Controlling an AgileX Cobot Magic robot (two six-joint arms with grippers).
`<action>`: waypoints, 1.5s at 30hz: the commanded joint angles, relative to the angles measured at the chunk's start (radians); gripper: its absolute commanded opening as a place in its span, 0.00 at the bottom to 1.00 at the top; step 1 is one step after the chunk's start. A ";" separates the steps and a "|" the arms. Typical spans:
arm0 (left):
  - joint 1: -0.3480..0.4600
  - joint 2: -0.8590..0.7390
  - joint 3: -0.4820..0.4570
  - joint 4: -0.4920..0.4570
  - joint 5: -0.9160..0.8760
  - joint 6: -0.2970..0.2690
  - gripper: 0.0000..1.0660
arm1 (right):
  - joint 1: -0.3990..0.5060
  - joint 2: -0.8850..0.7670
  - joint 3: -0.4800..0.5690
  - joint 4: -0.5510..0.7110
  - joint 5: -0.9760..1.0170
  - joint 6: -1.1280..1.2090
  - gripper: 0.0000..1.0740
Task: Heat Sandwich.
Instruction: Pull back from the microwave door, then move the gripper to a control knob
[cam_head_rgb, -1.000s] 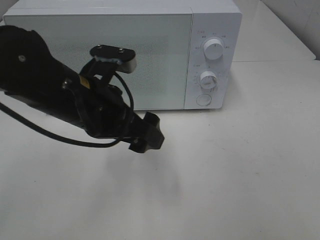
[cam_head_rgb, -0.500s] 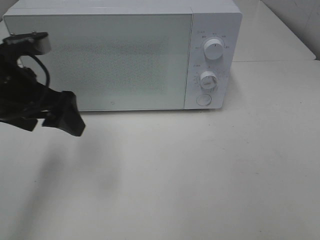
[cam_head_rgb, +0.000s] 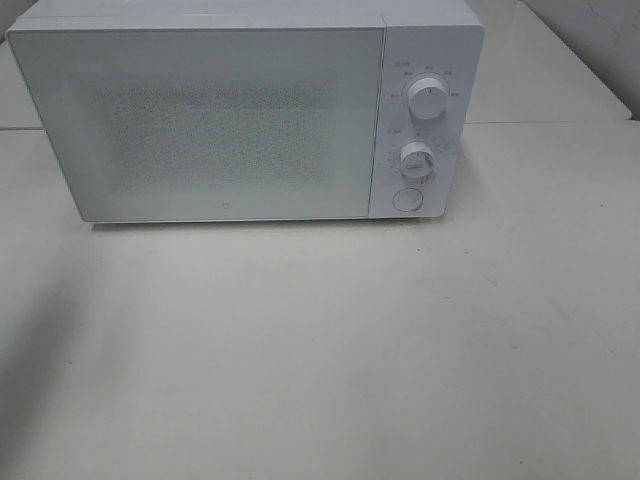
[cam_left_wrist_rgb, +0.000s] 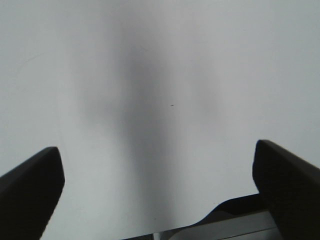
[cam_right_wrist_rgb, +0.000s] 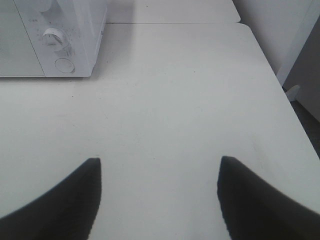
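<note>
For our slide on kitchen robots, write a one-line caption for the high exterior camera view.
White microwave, door shut, on a pale table; no robot arm in view.

The microwave (cam_head_rgb: 430, 40) is white. Its door (cam_head_rgb: 200, 120) is pale grey-green with a fine speckled dot pattern across the middle. The knobs (cam_head_rgb: 428, 100) and button (cam_head_rgb: 407, 200) are white, ringed by faint grey markings. The table (cam_head_rgb: 350, 350) is plain off-white. The left gripper (cam_left_wrist_rgb: 157, 152) and right gripper (cam_right_wrist_rgb: 160, 165) are black.
</note>
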 joint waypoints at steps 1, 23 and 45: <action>0.054 -0.059 0.002 0.055 0.045 -0.049 0.92 | -0.005 -0.026 0.002 0.003 -0.005 -0.008 0.60; 0.066 -0.638 0.323 0.103 0.049 -0.082 0.92 | -0.005 -0.026 0.002 0.003 -0.005 -0.008 0.60; 0.066 -1.315 0.420 0.142 0.070 -0.133 0.92 | -0.005 -0.026 0.002 0.003 -0.005 -0.008 0.60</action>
